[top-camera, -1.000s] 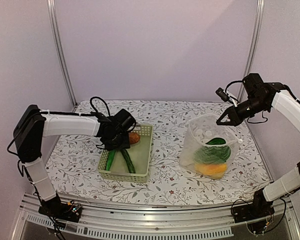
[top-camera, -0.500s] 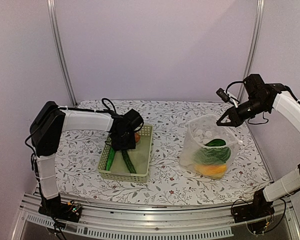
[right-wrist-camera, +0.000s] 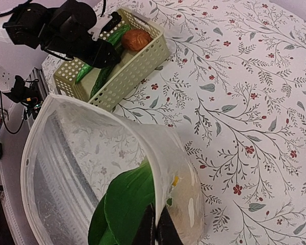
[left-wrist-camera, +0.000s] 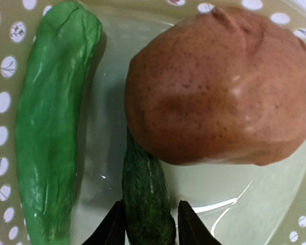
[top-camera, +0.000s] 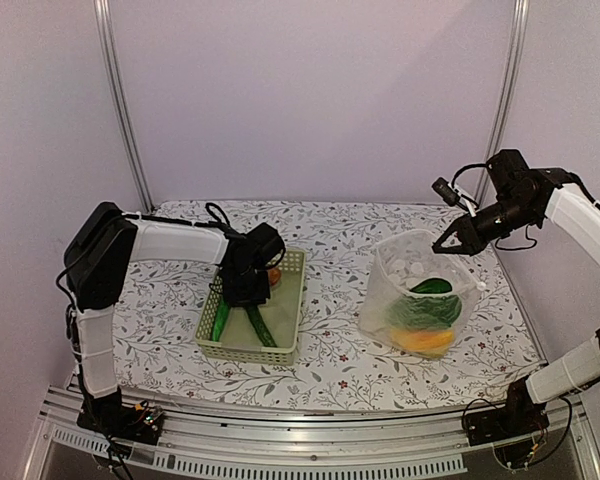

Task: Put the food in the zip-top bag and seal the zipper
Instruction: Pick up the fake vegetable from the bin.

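Basket (top-camera: 246, 349) with cucumbers (left-wrist-camera: 51, 127), potato (left-wrist-camera: 214, 87), zip-top bag (top-camera: 380, 288) holding greens (top-camera: 420, 309)

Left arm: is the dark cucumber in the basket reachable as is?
Likely yes. Its end effector straddles the cucumber's middle; the potato lies over only the far end.

Zip-top bag (right-wrist-camera: 66, 153): clear, mouth gaping wide, standing on flowered tablecloth (right-wrist-camera: 255, 102). Near rim pinched between closed fingers of right gripper (right-wrist-camera: 156, 227).
Contents: green leafy food (right-wrist-camera: 125, 204); some yellow just behind.
Lattice basket (right-wrist-camera: 127, 76), well apart: reddish-brown toy (right-wrist-camera: 137, 39), green vegetables (right-wrist-camera: 99, 79), left arm (right-wrist-camera: 66, 28) reaching in.
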Motion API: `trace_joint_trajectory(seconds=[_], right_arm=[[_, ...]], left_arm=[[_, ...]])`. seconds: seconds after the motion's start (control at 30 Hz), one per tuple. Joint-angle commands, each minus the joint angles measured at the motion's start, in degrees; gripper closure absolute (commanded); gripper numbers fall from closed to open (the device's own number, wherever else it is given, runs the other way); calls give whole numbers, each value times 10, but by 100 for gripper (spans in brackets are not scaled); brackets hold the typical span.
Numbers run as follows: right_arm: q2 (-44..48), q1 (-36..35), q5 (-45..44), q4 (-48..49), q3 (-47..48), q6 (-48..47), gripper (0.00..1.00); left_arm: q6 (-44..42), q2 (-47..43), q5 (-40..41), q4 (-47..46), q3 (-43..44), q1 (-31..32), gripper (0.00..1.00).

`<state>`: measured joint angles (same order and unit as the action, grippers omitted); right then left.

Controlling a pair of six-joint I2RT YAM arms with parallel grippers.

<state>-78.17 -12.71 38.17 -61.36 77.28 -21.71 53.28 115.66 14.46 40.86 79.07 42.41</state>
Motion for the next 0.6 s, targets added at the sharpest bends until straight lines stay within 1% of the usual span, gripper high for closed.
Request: trace_joint_trajectory(seconds=[0.0,0.1,0.2,0.23,0.37,0.57], right_arm=[[17,-1,6,3,-6,-2,100],[20,-1,5,4,-8,-3,100],[21,-2,5,3,-8,-1,100],[21,-2,6,3,-8,-1,100],[20,-2,6,7,-11,-2,100],[19,-2,6,8,-13,-1,100]], left_arm=[[-8,28,-22,-4,13,-17,69],[-12,28,-25,-3,16,-18,81],[-14,9,-20,5,20,-14,89],[-18,1,-15,8,22,-12,94],[-24,-35,18,47,49,5,96],[-47,-71,74,97,128,45,100]])
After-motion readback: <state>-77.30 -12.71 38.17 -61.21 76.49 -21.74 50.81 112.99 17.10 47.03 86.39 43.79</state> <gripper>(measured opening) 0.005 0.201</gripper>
